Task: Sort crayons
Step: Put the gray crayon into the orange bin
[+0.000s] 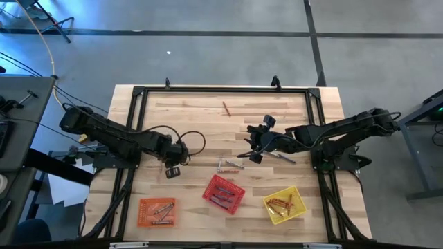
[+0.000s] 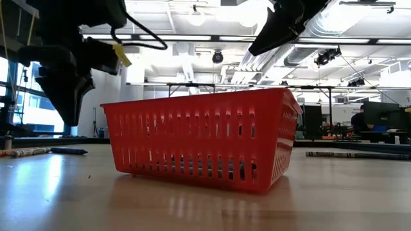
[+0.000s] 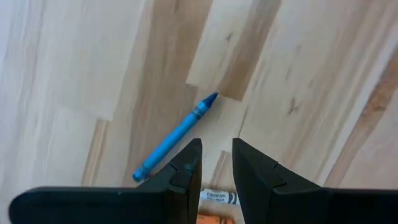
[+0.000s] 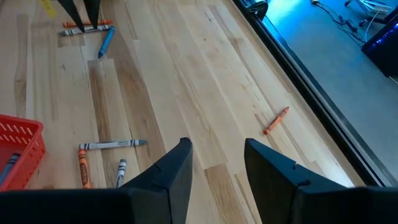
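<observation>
Red basket (image 4: 18, 146) and its crayon (image 4: 7, 167) cut off at the edge
</observation>
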`<state>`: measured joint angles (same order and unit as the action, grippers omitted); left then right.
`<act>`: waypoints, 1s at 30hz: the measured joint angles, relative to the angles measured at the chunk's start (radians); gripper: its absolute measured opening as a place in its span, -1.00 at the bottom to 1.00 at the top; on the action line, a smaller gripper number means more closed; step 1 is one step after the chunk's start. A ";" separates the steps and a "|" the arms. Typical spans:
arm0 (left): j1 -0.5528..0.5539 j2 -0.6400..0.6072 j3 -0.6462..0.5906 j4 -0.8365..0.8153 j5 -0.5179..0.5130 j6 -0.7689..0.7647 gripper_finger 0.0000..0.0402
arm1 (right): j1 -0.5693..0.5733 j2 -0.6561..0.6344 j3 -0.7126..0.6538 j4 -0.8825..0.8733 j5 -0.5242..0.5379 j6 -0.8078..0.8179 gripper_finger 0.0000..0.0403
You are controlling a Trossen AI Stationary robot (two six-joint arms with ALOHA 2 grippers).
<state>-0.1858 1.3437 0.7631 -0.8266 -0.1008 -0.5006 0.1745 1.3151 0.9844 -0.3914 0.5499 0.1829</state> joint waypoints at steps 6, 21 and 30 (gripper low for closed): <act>0.027 0.000 0.000 -0.106 0.014 -0.265 -0.63 | 0.000 0.000 0.000 -0.007 0.000 0.000 -0.31; 0.000 0.001 0.000 -0.146 0.011 -0.718 -0.63 | 0.000 0.000 0.000 -0.027 0.000 -0.008 -0.31; -0.068 0.001 0.000 -0.146 -0.004 -0.824 -0.63 | 0.000 0.000 0.000 -0.038 0.000 -0.008 -0.31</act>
<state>-0.2542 1.3445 0.7628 -0.9729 -0.1046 -1.3248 0.1741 1.3151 0.9844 -0.4294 0.5499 0.1746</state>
